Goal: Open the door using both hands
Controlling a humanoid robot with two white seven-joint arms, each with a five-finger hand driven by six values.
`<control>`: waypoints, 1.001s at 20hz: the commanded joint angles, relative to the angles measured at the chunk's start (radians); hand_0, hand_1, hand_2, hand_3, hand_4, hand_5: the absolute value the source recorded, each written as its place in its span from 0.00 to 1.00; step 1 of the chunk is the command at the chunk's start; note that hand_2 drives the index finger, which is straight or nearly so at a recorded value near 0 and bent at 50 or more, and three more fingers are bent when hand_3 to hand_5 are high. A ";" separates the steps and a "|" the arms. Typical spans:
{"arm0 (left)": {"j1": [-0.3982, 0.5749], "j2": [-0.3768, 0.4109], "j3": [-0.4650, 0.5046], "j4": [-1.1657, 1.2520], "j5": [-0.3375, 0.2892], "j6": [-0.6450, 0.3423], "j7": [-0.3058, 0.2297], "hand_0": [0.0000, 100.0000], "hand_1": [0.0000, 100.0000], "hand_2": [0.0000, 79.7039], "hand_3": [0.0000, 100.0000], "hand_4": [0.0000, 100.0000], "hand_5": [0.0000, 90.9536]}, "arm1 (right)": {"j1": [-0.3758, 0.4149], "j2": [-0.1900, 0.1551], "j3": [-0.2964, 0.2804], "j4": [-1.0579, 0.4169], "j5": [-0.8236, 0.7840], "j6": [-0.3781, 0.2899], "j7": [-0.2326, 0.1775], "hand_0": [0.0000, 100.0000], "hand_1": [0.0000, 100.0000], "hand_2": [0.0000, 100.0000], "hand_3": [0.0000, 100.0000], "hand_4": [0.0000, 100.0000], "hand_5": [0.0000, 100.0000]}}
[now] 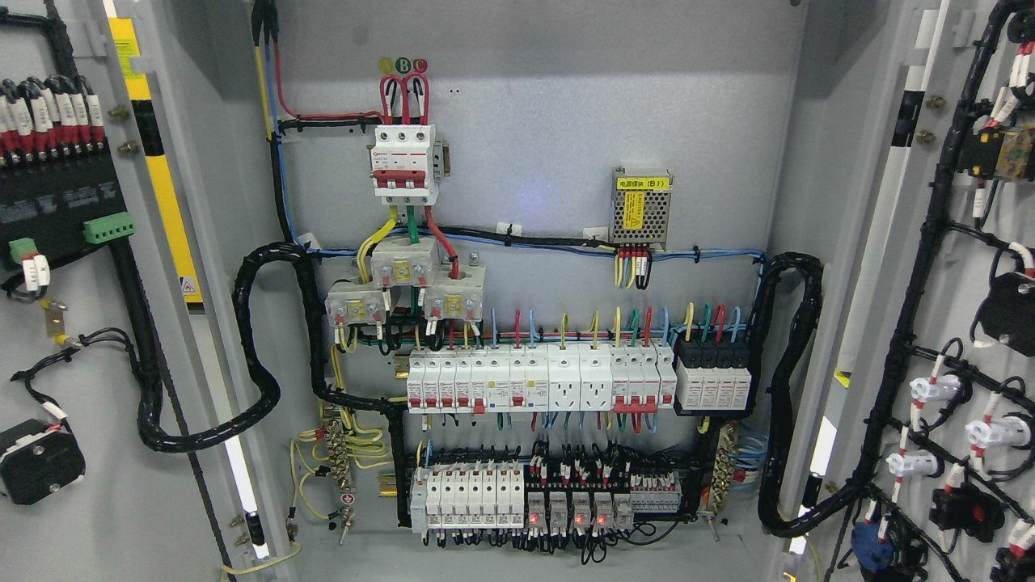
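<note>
Inside the cabinet (534,121), between swung-open left door (81,323) and right door (954,323), breakers (517,384) sit exposed; no fingers visible.

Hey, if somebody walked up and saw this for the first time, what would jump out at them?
Probably the red-and-white main breaker high on the back panel, with red, green and yellow wires looping below it. Next, the long row of white breakers across the middle, and the thick black cable bundles curving out to both open doors. No robot hands show.
</note>
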 commanded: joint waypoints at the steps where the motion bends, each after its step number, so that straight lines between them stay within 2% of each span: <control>1: -0.042 0.073 0.027 0.104 0.000 0.011 0.001 0.12 0.56 0.00 0.00 0.00 0.00 | -0.005 -0.025 0.024 -0.002 -0.001 0.002 0.006 0.00 0.50 0.04 0.00 0.00 0.00; 4: -0.060 0.085 0.025 0.119 0.001 0.016 0.001 0.12 0.56 0.00 0.00 0.00 0.00 | -0.005 -0.028 0.055 -0.007 -0.001 0.002 0.006 0.00 0.50 0.04 0.00 0.00 0.00; 11: -0.083 0.094 0.022 0.119 -0.002 0.027 0.001 0.12 0.56 0.00 0.00 0.00 0.00 | -0.008 -0.076 0.176 -0.018 0.002 -0.002 0.006 0.00 0.50 0.04 0.00 0.00 0.00; 14: -0.083 0.093 0.022 0.116 -0.002 0.037 0.001 0.12 0.56 0.00 0.00 0.00 0.00 | -0.011 -0.077 0.199 -0.013 0.009 -0.001 0.006 0.00 0.50 0.04 0.00 0.00 0.00; 20: -0.074 0.085 0.008 0.078 0.001 0.039 0.001 0.12 0.56 0.00 0.00 0.00 0.00 | -0.008 -0.099 0.302 0.037 0.080 -0.001 0.012 0.00 0.50 0.04 0.00 0.00 0.00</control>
